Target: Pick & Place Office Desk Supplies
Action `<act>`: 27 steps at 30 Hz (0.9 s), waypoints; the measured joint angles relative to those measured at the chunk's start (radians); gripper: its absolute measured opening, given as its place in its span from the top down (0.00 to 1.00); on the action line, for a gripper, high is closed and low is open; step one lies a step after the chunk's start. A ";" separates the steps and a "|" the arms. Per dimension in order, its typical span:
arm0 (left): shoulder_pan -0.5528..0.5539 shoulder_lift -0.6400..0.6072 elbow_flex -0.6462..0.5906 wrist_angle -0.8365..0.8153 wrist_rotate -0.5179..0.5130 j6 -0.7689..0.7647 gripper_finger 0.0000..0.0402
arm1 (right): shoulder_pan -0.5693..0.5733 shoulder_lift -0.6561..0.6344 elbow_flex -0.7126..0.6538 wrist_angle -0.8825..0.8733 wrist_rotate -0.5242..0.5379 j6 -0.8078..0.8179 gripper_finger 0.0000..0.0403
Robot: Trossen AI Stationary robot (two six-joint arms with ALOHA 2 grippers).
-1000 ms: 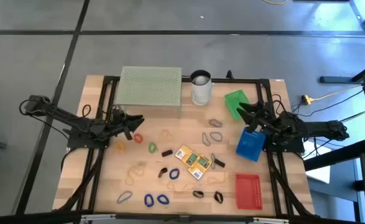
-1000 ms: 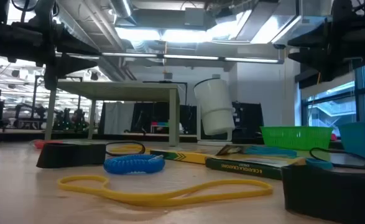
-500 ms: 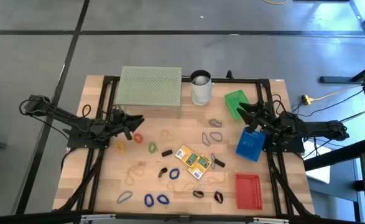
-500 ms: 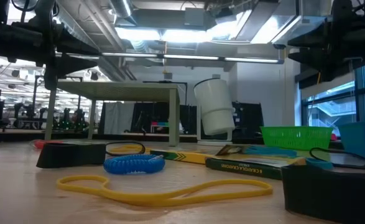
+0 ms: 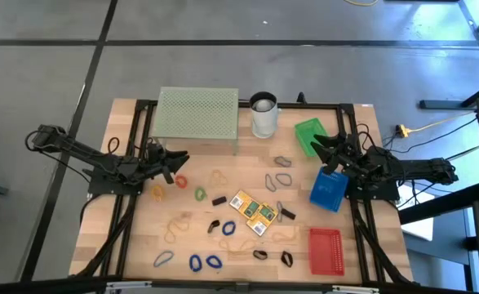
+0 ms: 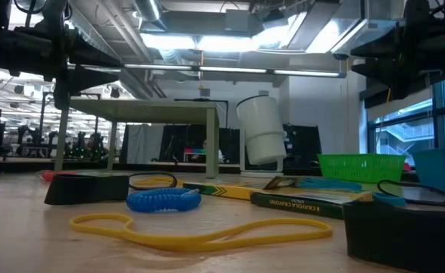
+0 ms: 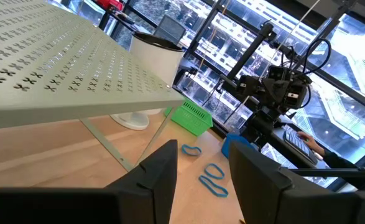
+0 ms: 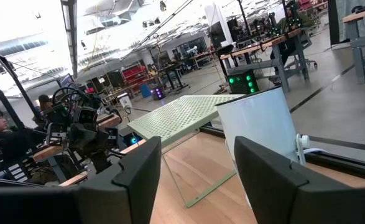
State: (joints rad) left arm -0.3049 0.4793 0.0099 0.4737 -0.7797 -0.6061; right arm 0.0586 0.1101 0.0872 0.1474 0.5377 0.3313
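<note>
Landmark: I take the white cup [image 5: 263, 115] at the table's far edge as my reference for everything below.
Left gripper: I see the left gripper [image 5: 179, 160] hovering off to the cup's left and nearer me, just in front of the pale green mesh stand [image 5: 197, 113]; its fingers [image 7: 159, 174] stand apart with nothing between them.
Right gripper: the right gripper [image 5: 319, 147] hangs to the cup's right and a little nearer, over the green basket [image 5: 309, 133]; in its wrist view I see its fingers [image 8: 138, 172] spread and empty.
Card packs: the yellow card packs [image 5: 252, 211] lie on the wood well in front of the cup, near the table's middle.
Rubber bands: I count two blue bands [image 5: 204, 262] far in front of the cup at the near edge, a green band [image 5: 200, 193] and a red band [image 5: 180, 180] in front of the cup and to its left, close to the left gripper.
Black bands: black bands [image 5: 219, 199] sit scattered around the card packs, well in front of the cup.
Bins: the blue bin [image 5: 328, 190] rests in front of the cup and to its right, just under the right arm; the red tray [image 5: 325, 250] lies farther in front still, on that same side.
Low view: a yellow band [image 6: 199, 230] lies closest to that camera, with a blue coiled band [image 6: 163, 199] just behind it.
</note>
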 joint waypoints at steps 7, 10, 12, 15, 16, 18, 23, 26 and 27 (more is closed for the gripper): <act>0.000 0.000 0.000 0.000 0.000 0.000 0.65 | 0.000 0.000 0.000 0.000 0.000 0.000 0.49; 0.000 0.000 0.000 0.000 -0.008 0.000 0.65 | 0.000 0.000 0.000 0.000 0.002 0.000 0.49; 0.000 0.000 0.000 0.000 -0.010 0.000 0.65 | 0.000 0.000 0.000 0.000 0.002 0.000 0.49; 0.000 0.000 0.000 0.000 -0.006 0.000 0.65 | 0.000 0.000 0.000 0.000 0.004 0.000 0.49; 0.000 0.000 0.000 0.000 -0.007 0.000 0.65 | 0.000 0.000 0.000 0.000 0.004 0.000 0.49; 0.000 0.000 0.000 0.000 -0.019 0.000 0.65 | 0.000 0.000 0.000 0.000 0.004 -0.005 0.49; 0.000 0.000 0.000 0.000 -0.033 0.000 0.65 | 0.000 0.000 0.000 -0.001 0.004 -0.177 0.49; 0.000 0.000 0.000 0.000 -0.033 0.000 0.65 | 0.000 0.000 0.000 -0.001 0.004 -0.287 0.49; 0.000 0.000 0.000 0.001 -0.033 0.000 0.65 | 0.000 0.000 0.000 -0.001 0.002 -0.307 0.49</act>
State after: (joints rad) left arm -0.3050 0.4793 0.0100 0.4746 -0.8126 -0.6060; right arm 0.0586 0.1099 0.0868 0.1467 0.5400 0.0244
